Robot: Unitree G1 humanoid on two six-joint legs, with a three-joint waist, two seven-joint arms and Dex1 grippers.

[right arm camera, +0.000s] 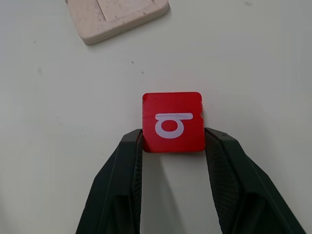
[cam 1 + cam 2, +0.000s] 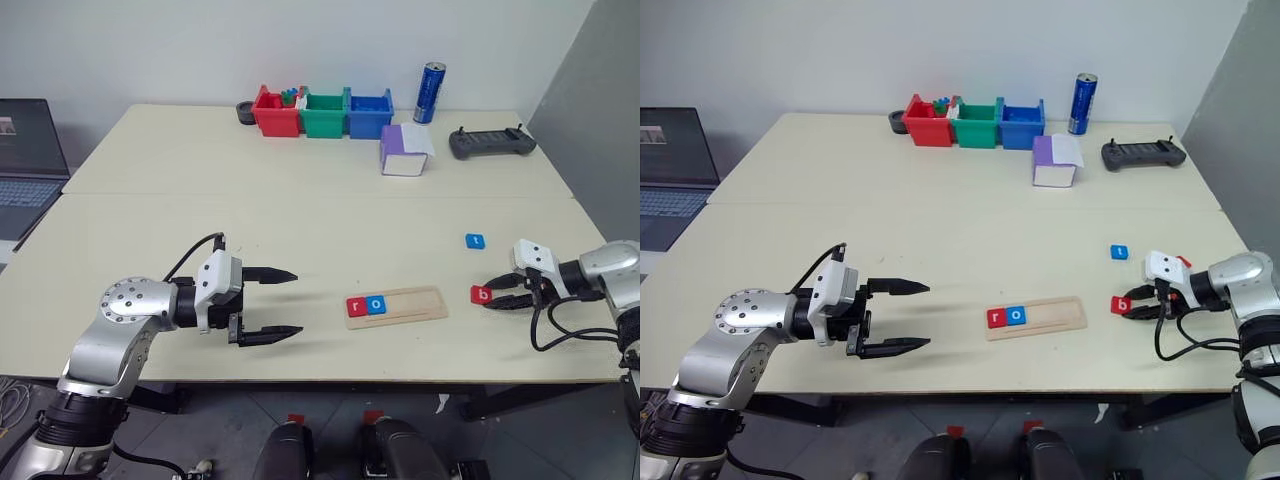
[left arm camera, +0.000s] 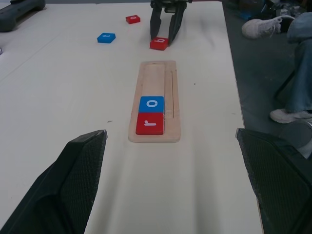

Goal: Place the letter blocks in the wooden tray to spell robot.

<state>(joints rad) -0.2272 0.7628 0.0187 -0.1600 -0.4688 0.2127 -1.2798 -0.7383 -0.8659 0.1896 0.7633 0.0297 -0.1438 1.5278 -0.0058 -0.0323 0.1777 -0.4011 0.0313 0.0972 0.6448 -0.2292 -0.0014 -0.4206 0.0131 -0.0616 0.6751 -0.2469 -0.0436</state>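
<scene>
Nearest the front edge of the desk (image 2: 150, 215), the left gripper (image 2: 268, 303) hangs with its black ribbed fingers spread wide, nothing between them, pointing along the desk toward the wooden tray (image 2: 396, 305). The tray is a pale, smooth wood strip with rounded ends, its long axis running parallel to the front edge. Red r (image 2: 356, 306) and blue o (image 2: 375, 304) already sit side by side at its left end; the rest of the groove is bare. Just off the tray's right end, the right gripper (image 1: 173, 141) is pinching the red b (image 1: 172, 122), a flat glossy square. So b goes next, a short hop left, and the right arm is clearly the closer one. Further back near the right edge lies the blue t (image 2: 474, 240). There's another red tile (image 3: 132, 19) by it, letter unreadable.
</scene>
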